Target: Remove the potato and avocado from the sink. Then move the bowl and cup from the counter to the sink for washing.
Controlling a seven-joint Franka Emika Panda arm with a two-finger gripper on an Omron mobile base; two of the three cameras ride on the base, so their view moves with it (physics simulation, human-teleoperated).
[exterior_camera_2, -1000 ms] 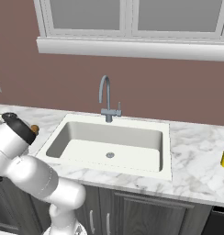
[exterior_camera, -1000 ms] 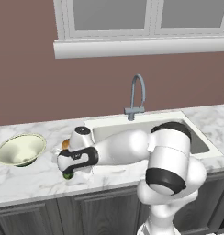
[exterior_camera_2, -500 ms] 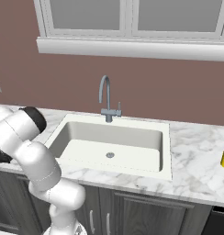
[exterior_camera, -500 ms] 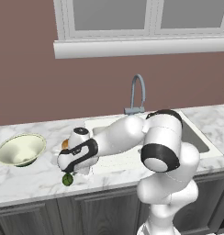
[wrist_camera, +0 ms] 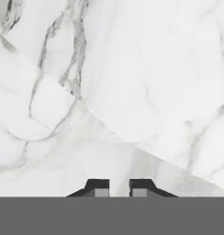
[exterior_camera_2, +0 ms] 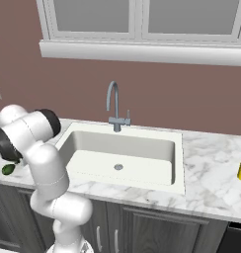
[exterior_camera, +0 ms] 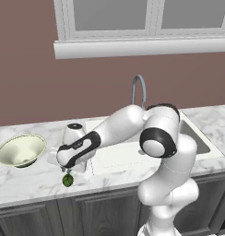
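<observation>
The white grey-veined marble tabletop (wrist_camera: 132, 69) looks polished and smooth; the grey curved gooseneck faucet (exterior_camera_2: 113, 106) looks like matt metal; the white rectangular sink basin (exterior_camera_2: 122, 153) is smooth.

Reaching far out to the left from the base, arm (exterior_camera: 128, 126) stretching low and nearly level, elbow bending high. Gripper (wrist_camera: 119, 187) pointing straight down, fingertips (wrist_camera: 101, 188) standing close together with a narrow gap, gripping nothing.

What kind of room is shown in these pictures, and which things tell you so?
A kitchen, computer-rendered: a white sink with a gooseneck faucet is set in a marble counter over dark cabinet doors, beneath a window.
</observation>
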